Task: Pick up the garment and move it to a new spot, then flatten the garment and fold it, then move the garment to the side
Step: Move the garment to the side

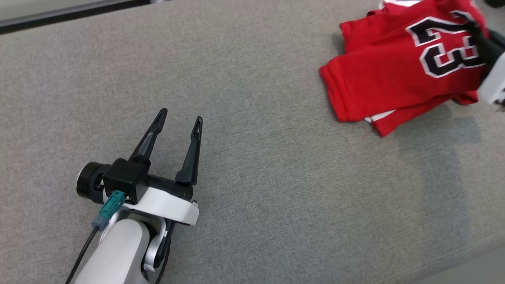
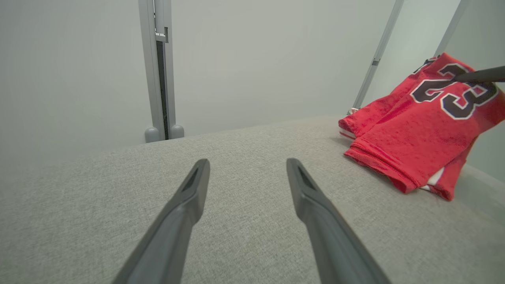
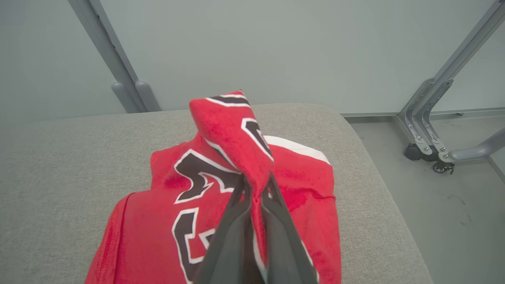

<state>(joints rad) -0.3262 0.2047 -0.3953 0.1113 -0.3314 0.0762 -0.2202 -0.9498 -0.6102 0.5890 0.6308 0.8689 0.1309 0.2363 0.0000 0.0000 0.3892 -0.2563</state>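
Note:
The garment (image 1: 398, 75) is a red jersey with a black and white number, folded in layers at the far right of the grey padded table (image 1: 252, 165). My right gripper (image 3: 256, 183) is shut on a raised fold of the garment (image 3: 232, 130), pinching the cloth between its dark fingers; in the head view the right gripper (image 1: 475, 29) reaches in from the right edge over the number. My left gripper (image 1: 181, 116) hovers open over bare table at the lower left, well apart from the garment (image 2: 418, 130). The left gripper (image 2: 246, 165) holds nothing.
The table's right edge (image 3: 378, 189) falls off just beyond the garment, with grey floor and a wheeled metal frame (image 3: 430, 134) past it. A grey upright post (image 2: 158, 71) stands behind the table's far edge.

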